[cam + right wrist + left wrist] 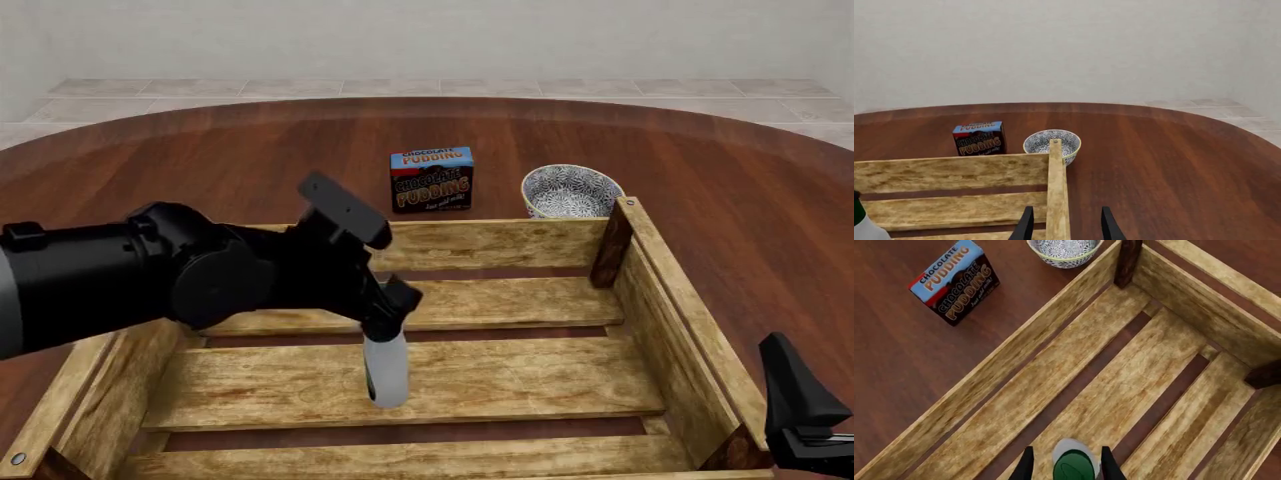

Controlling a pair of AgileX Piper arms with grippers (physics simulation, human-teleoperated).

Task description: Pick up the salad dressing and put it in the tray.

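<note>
Nearest us, the right gripper (1064, 225) hangs with fingers spread, nothing between them, over the tray (667, 330) wall's right edge. Midway, our left gripper (380, 325) is open around the salad dressing (386, 370), which stands upright inside the tray on its slatted floor. Beyond the far wall sit the pudding box (431, 180) and speckled bowl (570, 190).

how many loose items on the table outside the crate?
2: chocolate pudding box beyond the crate's far wall, speckled bowl by its far right corner post. More may hide behind the left arm.
</note>
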